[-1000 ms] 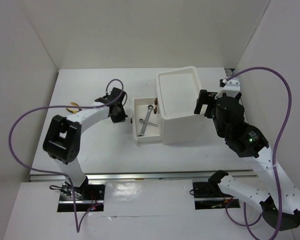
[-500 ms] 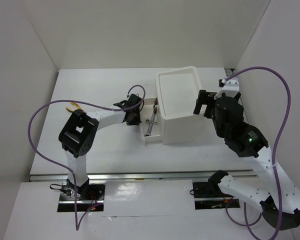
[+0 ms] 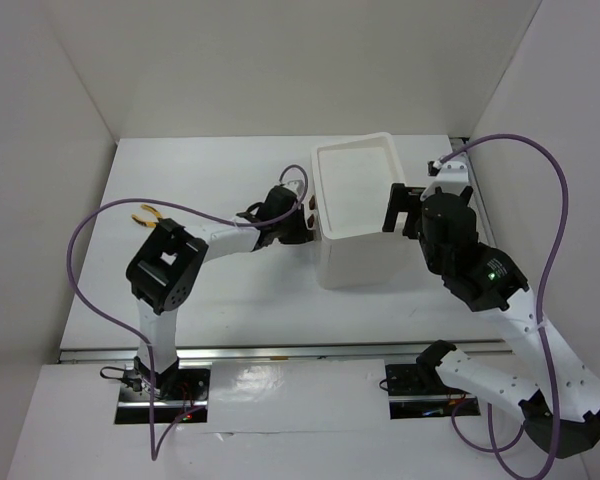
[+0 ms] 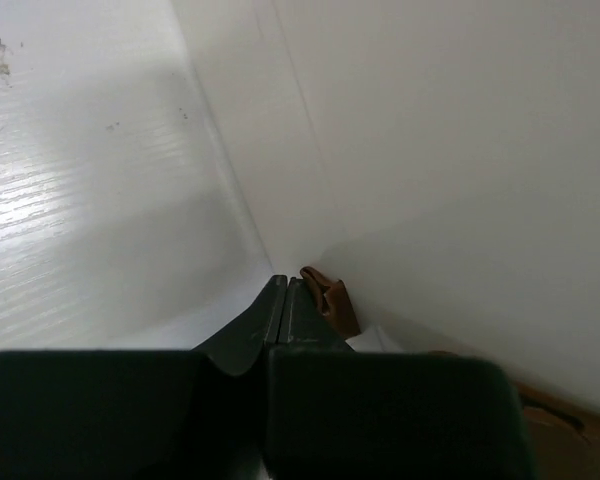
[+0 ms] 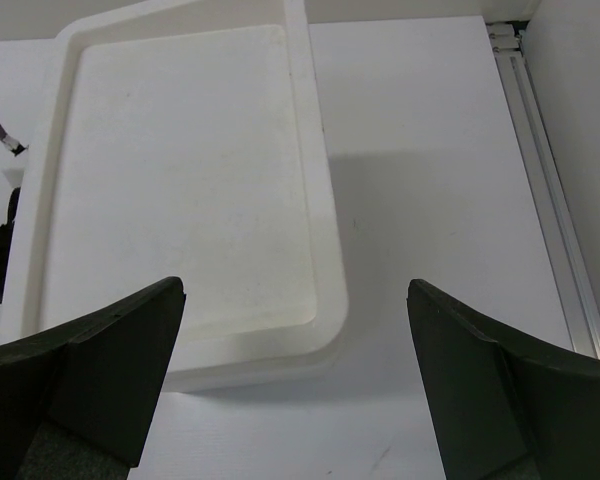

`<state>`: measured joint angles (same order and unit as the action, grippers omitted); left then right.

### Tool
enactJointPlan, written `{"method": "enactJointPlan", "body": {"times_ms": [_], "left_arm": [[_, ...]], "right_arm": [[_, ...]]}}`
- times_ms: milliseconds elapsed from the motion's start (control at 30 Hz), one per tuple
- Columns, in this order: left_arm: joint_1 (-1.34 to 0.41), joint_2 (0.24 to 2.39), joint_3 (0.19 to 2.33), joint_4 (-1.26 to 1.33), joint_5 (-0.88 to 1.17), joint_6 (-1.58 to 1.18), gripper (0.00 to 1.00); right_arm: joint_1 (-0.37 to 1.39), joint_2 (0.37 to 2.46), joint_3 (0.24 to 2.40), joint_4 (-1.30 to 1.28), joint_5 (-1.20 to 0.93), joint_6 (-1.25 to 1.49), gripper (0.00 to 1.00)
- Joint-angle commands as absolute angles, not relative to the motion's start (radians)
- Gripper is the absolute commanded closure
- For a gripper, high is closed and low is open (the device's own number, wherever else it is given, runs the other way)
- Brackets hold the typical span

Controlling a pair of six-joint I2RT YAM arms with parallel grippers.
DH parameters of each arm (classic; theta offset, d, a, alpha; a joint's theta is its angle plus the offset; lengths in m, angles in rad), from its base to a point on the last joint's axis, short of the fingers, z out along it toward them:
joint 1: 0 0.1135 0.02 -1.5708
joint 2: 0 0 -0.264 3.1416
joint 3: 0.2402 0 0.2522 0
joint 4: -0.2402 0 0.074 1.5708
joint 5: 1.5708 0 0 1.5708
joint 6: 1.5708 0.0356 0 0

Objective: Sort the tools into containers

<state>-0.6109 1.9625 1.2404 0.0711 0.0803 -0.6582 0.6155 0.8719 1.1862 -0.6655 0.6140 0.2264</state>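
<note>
White box (image 3: 358, 250) sits mid-table and its drawer looks shut. The left gripper (image 4: 285, 300), jaws pressed together, noses the brown handle (image 4: 330, 300). The right gripper (image 5: 295, 300) hangs spread at the box's right edge. Yellow pliers (image 3: 145, 214) lie far left, not yet sorted.
</note>
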Motion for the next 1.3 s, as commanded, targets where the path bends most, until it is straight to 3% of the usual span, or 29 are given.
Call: {"method": "enactJointPlan", "body": {"times_ms": [0, 133, 300, 400, 467, 600, 633, 667, 767, 933, 1100, 1267], "left_arm": [[-0.623, 1.983, 1.281, 0.219, 0.222, -0.672, 0.95], [-0.6, 1.987, 1.342, 0.029, 0.126, -0.709, 0.95], [-0.482, 1.872, 1.195, 0.051, 0.146, -0.782, 0.92], [-0.431, 1.809, 1.242, -0.252, -0.143, -0.906, 0.91], [-0.374, 1.728, 1.243, -0.46, -0.256, -0.933, 0.85], [-0.22, 1.629, 1.272, -0.653, -0.353, -0.933, 0.52], [-0.142, 1.615, 1.272, -0.666, -0.339, -0.91, 0.49], [-0.108, 1.593, 1.272, -0.666, -0.33, -0.887, 0.37], [0.02, 1.583, 1.261, -0.666, -0.304, -0.867, 0.24], [0.133, 1.718, 1.316, -0.669, -0.269, -0.932, 0.23], [0.193, 1.885, 1.426, -0.716, -0.279, -1.035, 0.21], [0.259, 1.971, 1.544, -0.704, -0.258, -1.042, 0.25]], "right_arm": [[0.624, 0.877, 1.178, -0.643, 0.618, 0.221, 0.0], [0.624, 0.888, 1.178, -0.643, 0.627, 0.221, 0.0], [0.624, 0.923, 1.198, -0.643, 0.638, 0.221, 0.0], [0.624, 0.949, 1.216, -0.663, 0.65, 0.221, 0.0], [0.624, 0.95, 1.216, -0.663, 0.641, 0.221, 0.0], [0.624, 0.939, 1.216, -0.641, 0.629, 0.221, 0.0], [0.624, 0.927, 1.229, -0.641, 0.612, 0.194, 0.0], [0.633, 0.907, 1.229, -0.628, 0.594, 0.193, 0.0], [0.634, 0.833, 1.229, -0.568, 0.499, 0.169, 0.0], [0.634, 0.851, 1.304, -0.641, 0.399, 0.147, 0.0], [0.643, 0.842, 1.249, -0.609, 0.324, 0.147, 0.0], [0.712, 0.833, 1.206, -0.6, 0.412, 0.156, 0.0]]}}
